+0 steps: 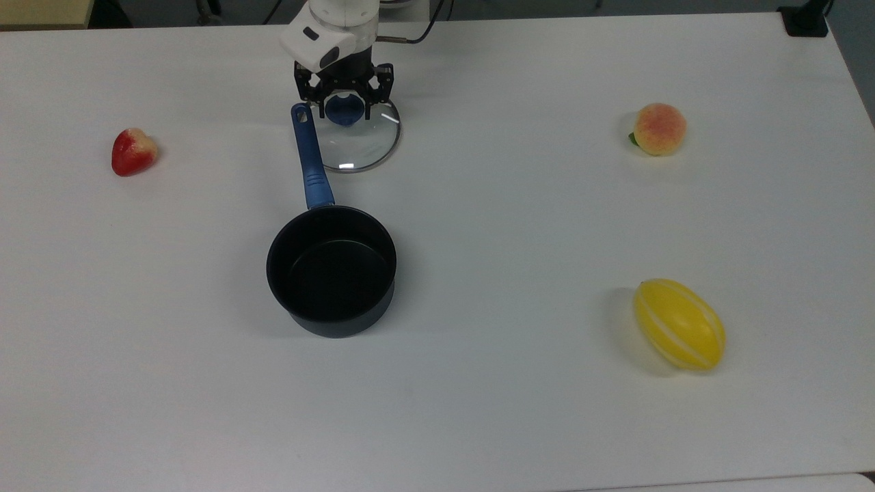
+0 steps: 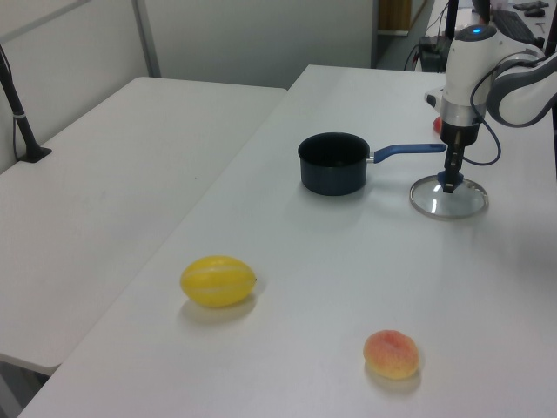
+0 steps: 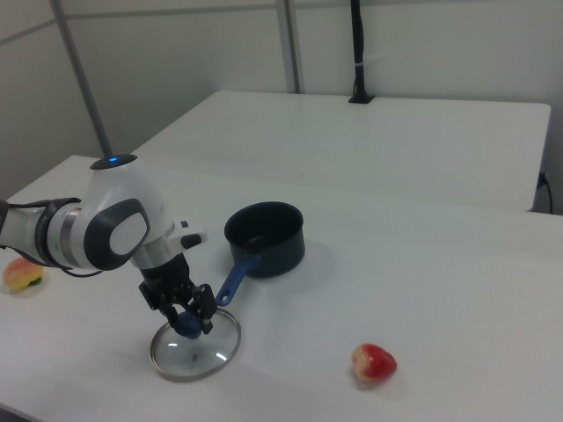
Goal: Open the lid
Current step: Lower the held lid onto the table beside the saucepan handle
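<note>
While my gripper opens around the blue knob of the lid, already off the saucepan, I think I next back away from it.

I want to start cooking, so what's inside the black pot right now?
Nothing: the pot is open and its dark bottom is bare. The lid lies beside the handle, the tool at its knob.

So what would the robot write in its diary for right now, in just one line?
phase: setting lid aside | gripper: opening around knob | lid: on table beside pan handle | saucepan: uncovered, empty
</note>
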Controlling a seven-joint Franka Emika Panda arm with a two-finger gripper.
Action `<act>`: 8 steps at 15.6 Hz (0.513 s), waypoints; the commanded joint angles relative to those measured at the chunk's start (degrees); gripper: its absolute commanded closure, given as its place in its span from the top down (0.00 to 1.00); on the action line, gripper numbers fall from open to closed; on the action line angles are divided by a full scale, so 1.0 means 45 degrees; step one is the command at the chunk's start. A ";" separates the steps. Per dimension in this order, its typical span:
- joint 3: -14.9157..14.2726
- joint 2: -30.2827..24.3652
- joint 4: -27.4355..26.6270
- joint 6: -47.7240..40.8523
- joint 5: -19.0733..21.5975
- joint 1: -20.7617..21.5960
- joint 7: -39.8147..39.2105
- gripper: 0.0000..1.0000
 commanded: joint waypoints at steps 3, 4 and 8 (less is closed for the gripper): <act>0.0493 0.0034 0.0680 -0.0760 -0.0084 0.0062 0.1345 1.00; 0.0766 0.0015 0.1089 -0.1384 -0.0084 0.0062 0.1755 1.00; 0.1859 -0.0083 0.3276 -0.5364 -0.0065 0.0120 0.2071 1.00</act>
